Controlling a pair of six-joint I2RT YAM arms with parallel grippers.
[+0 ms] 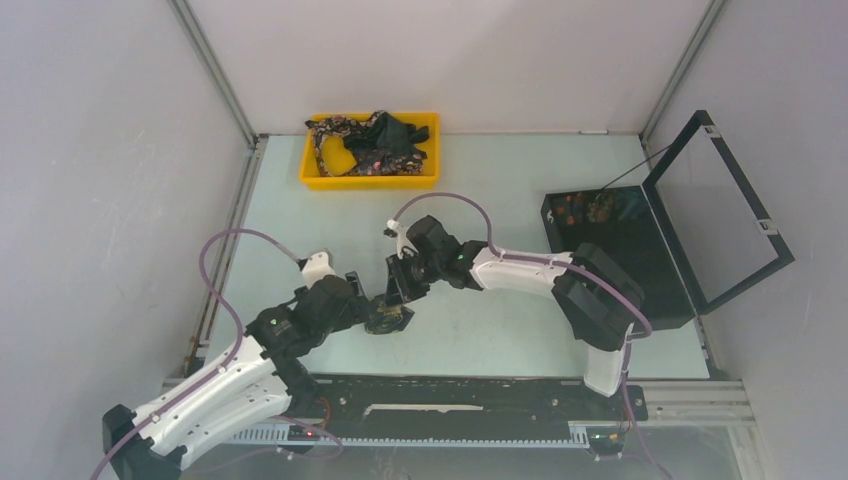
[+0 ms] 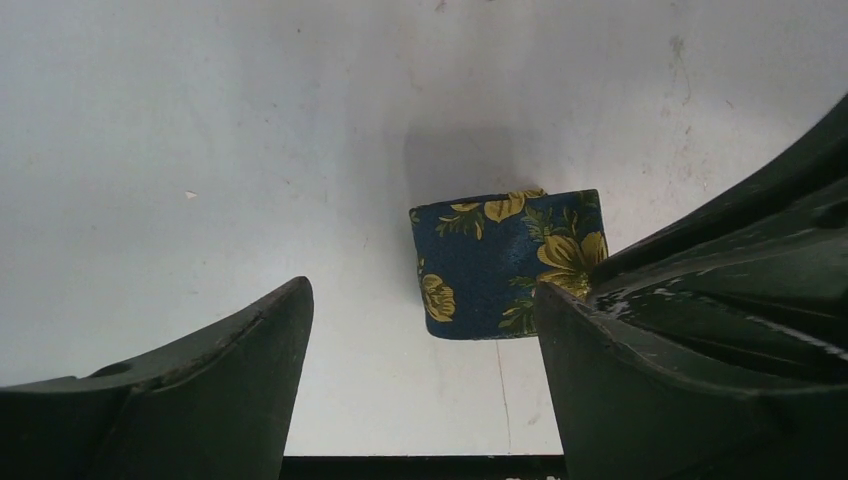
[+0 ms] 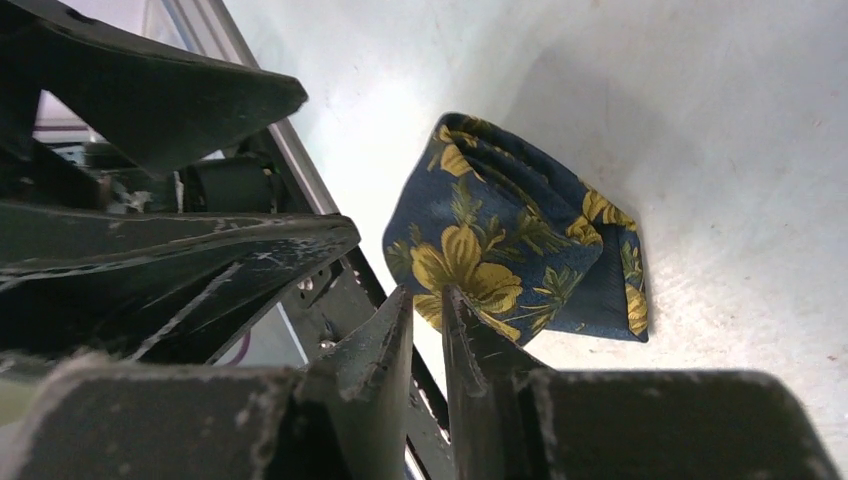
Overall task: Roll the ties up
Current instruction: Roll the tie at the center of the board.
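Currently in hand: one tie is wound into a compact rolled tie [image 2: 500, 265]. I judge the rolling of this one done or nearly done, and I am at the point of securing it.
Next move calls for: a square hold across the whole roll so the layers cannot spring loose. As I read it, my left jaws should close on it.
Left gripper [image 2: 422, 300]: jaws wide apart and holding nothing. It sits low on the left of the rolled tie, which lies toward one finger. I cannot tell whether that finger touches it.
Other ties [image 1: 390, 140]: heaped unrolled in the yellow tray [image 1: 370, 181], well beyond the rolled tie at the far edge of the table [image 1: 500, 330].
Rolled tie, detail: navy with yellow flowers, between my two grippers at the near middle. It rests on the surface.
Right gripper [image 3: 425, 305]: jaws drawn almost together, only a thin slit between them. They are poised over the near edge of the rolled tie, as far as I can see, holding nothing.
Black box [image 1: 640, 270]: lid open, well to the right of the rolled tie. Small patterned things lie at its far end, too small to name.
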